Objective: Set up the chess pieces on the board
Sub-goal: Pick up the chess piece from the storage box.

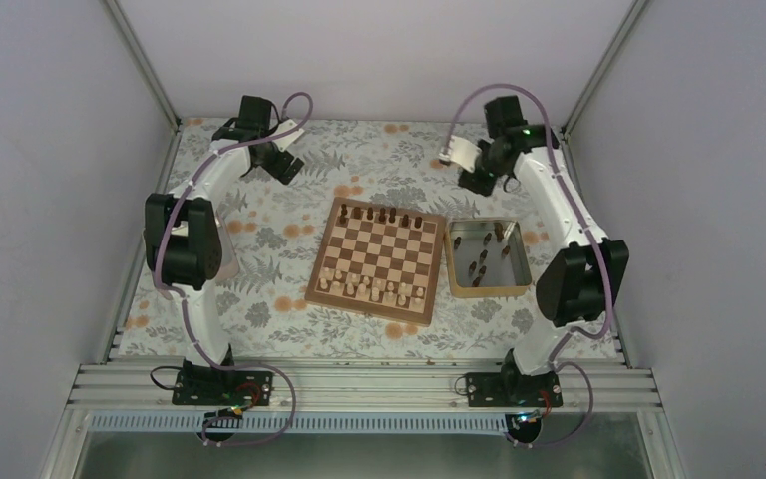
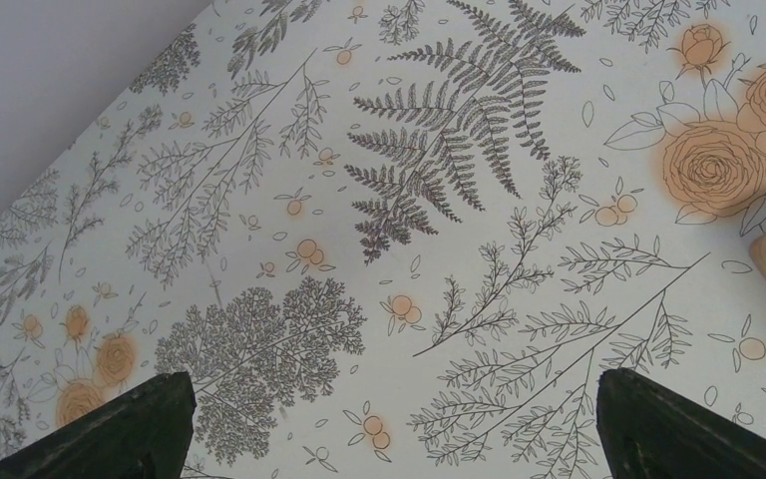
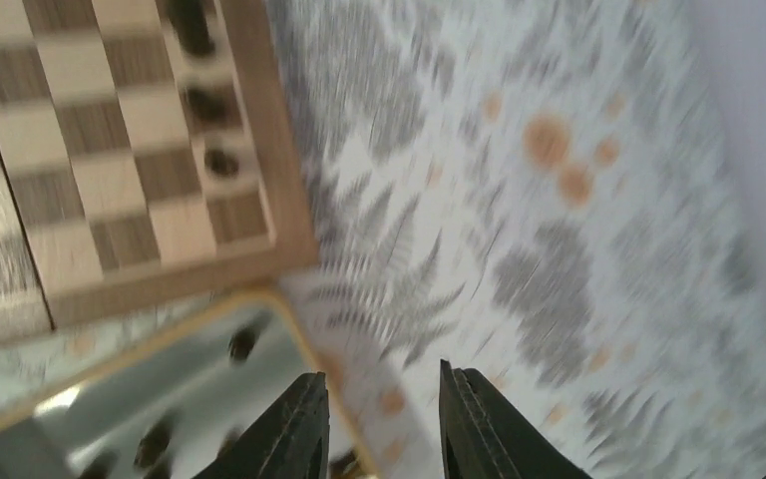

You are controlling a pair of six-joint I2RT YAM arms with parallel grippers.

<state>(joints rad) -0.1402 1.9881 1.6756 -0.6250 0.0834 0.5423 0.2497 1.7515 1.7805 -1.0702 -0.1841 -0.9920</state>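
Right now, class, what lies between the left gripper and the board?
Only flowered tablecloth lies between the left gripper and the board. That stretch is bare. The top view shows it best, and the left wrist view agrees.

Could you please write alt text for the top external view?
A chessboard has dark chess pieces on its far row, pale pieces nearest. A tray beside it holds more dark ones. Left arm and right arm flank them.
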